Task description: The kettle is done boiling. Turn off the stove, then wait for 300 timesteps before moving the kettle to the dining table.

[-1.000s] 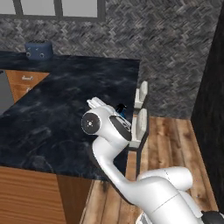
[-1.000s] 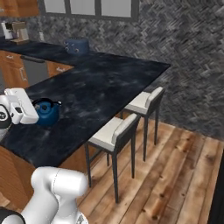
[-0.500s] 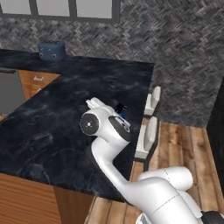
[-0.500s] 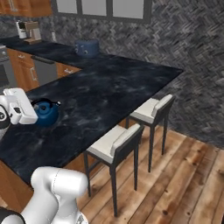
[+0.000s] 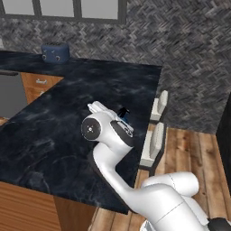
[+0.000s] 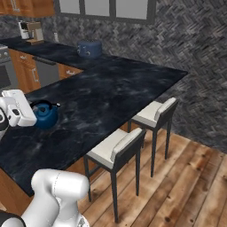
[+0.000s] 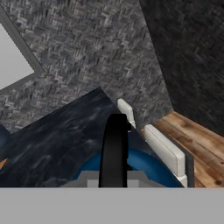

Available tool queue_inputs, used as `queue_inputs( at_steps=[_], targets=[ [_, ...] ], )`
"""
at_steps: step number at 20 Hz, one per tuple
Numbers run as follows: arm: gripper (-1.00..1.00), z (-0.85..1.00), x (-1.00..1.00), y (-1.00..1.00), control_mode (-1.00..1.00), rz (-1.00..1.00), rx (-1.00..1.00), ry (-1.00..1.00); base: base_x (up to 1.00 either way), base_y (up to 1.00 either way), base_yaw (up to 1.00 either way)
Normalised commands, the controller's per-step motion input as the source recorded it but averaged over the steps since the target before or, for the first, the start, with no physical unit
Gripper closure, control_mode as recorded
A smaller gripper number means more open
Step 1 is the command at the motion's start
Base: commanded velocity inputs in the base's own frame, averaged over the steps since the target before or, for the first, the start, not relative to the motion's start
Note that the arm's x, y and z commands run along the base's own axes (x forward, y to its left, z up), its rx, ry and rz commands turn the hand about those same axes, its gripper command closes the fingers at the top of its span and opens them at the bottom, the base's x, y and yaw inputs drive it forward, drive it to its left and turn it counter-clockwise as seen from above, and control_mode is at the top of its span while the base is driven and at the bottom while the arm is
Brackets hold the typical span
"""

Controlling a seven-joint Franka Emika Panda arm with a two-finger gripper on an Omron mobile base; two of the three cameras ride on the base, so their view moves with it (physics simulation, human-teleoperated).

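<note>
The dark-blue kettle (image 6: 45, 116) hangs just over the near part of the dining table (image 6: 111, 86), a dark marbled slab. My gripper (image 6: 35, 110) comes in from the left and is shut on its black arched handle (image 7: 114, 144). In the hand view the blue body (image 7: 146, 168) lies right below the handle. From the left base view, my arm hides most of the kettle (image 5: 124, 114), and the gripper (image 5: 120, 115) sits above the table (image 5: 63, 113) near its right edge. The stove's grey front (image 6: 3, 73) shows at the far left.
Two white stools (image 6: 153, 113) (image 6: 116, 148) stand along the table's right side over a wood floor (image 6: 186, 186). A blue-grey toaster (image 6: 89, 48) sits at the back by the herringbone wall. A coffee machine (image 6: 29, 32) and wood cabinets (image 6: 71, 71) line the left counter.
The whole picture has shifted in both base views, so the base has driven along the table. The kettle stays in my shut gripper in the same place relative to the arm.
</note>
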Motion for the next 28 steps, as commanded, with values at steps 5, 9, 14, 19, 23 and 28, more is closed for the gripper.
queue_inputs(
  at_steps=[5,9,14,19,23,28],
  targets=[
    [1.0,-0.01,0.07,0.0,-1.0,0.0,0.0,0.0,0.01,0.0,0.0],
    [1.0,-0.08,0.2,-0.01,-1.0,0.0,0.0,0.0,0.0,0.0,0.0],
    [1.0,-0.22,0.18,-0.03,-1.0,0.0,0.0,0.0,0.0,0.0,0.0],
    [1.0,-0.18,0.05,-0.14,-1.0,0.0,0.0,0.0,0.0,0.0,0.0],
    [1.0,-0.26,0.25,-0.19,-1.0,-0.01,0.0,0.0,0.0,0.0,0.0],
    [1.0,-0.27,0.35,-0.2,-1.0,-0.01,0.0,0.02,0.0,0.0,0.0]
  ],
)
